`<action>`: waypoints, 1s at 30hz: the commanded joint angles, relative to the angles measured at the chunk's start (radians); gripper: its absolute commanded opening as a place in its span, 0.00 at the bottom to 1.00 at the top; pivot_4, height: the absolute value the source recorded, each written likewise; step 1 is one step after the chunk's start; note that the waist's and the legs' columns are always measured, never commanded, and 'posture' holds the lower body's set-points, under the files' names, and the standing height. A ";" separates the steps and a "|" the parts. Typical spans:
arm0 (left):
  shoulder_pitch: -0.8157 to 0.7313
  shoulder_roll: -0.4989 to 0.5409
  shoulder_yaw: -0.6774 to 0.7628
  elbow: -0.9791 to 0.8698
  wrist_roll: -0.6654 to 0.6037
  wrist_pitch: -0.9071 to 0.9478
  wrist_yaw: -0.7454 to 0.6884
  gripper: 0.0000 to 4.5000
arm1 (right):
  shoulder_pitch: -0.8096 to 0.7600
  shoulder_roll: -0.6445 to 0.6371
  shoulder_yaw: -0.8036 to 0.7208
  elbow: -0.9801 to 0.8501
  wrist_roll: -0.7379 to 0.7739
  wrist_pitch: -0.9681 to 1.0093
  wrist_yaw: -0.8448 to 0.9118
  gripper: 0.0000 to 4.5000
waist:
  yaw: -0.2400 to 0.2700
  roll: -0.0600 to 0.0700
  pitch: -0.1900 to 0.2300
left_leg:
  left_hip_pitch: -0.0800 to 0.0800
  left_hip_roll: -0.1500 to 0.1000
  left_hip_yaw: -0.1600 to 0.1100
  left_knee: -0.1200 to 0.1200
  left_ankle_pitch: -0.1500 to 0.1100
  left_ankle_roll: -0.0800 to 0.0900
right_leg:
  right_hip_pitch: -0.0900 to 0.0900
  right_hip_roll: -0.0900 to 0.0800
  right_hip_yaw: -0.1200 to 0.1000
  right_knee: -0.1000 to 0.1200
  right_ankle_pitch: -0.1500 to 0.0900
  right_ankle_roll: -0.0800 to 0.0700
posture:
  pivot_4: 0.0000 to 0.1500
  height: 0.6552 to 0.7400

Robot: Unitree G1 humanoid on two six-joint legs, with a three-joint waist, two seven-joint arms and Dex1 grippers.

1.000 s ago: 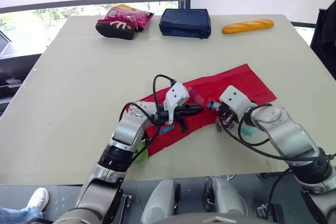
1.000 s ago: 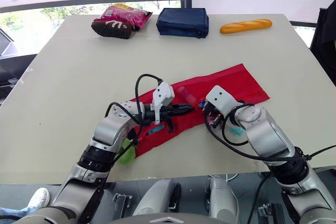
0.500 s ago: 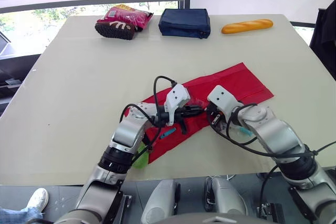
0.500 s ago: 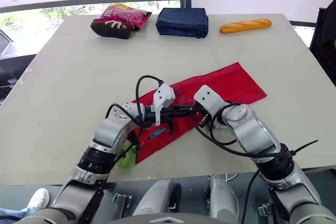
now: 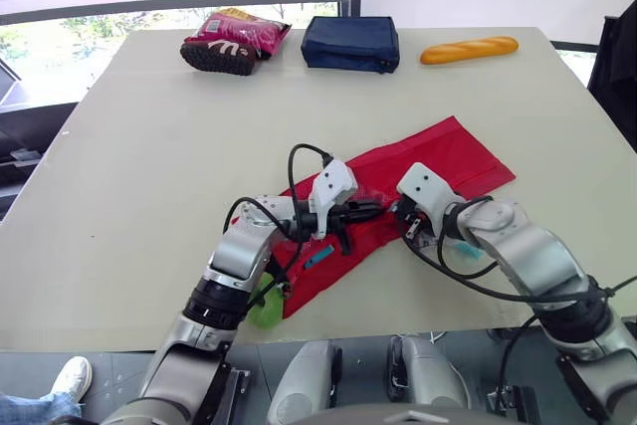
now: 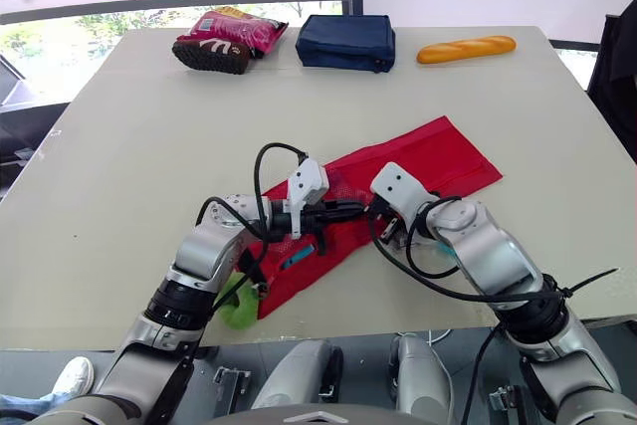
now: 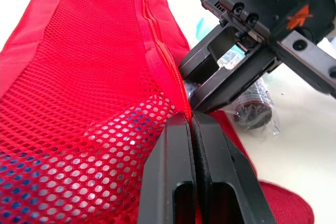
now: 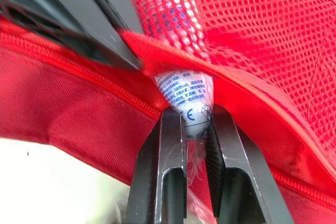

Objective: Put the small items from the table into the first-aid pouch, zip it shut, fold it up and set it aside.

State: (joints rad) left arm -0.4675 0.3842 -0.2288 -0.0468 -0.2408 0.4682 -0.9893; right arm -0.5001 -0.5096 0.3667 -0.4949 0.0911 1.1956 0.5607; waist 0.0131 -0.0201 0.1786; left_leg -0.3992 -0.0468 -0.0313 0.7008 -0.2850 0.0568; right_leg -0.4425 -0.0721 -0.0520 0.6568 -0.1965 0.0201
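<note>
Pouch lip is pinched by left gripper fingers, right gripper fingers squeeze wrapped packet at mouth: if lip slips, packet likely snags and drops outside.

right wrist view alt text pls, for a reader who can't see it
The right pincer grips a small white printed packet, whose end is tucked under the raised zipper edge of the red mesh pouch. The left pincer pinches that same edge right beside the packet, holding the opening up.
</note>
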 commanded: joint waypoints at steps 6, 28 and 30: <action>-0.014 0.014 0.006 0.009 -0.024 -0.050 -0.045 0.00 | 0.023 0.024 -0.096 -0.032 0.009 0.068 -0.087 0.00 | 0.000 0.000 0.000 | 0.000 0.001 0.000 0.000 0.000 0.000 | 0.000 0.000 0.000 0.000 0.000 0.000 | 1.00 1.00; -0.013 -0.021 -0.028 0.003 -0.019 -0.063 -0.071 0.00 | -0.042 0.319 -0.018 0.146 -0.007 -0.134 -0.226 0.22 | -0.003 0.000 0.000 | 0.000 0.000 0.000 0.000 0.000 0.000 | 0.000 0.002 0.000 0.001 0.000 0.000 | 1.00 1.00; -0.015 -0.018 -0.026 0.011 -0.017 -0.067 -0.072 0.00 | -0.030 0.304 -0.022 0.131 0.004 -0.136 -0.210 0.30 | -0.001 0.000 0.000 | 0.000 0.000 0.000 0.000 0.000 0.000 | 0.000 0.001 0.000 0.001 0.000 0.000 | 1.00 1.00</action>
State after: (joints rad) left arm -0.4693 0.3828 -0.2319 -0.0256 -0.2397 0.4230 -1.0495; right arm -0.5229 -0.2215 0.3350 -0.3052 0.0738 1.1040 0.3265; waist 0.0119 -0.0197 0.1786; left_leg -0.3987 -0.0469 -0.0309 0.7006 -0.2850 0.0567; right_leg -0.4426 -0.0707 -0.0516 0.6572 -0.1965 0.0200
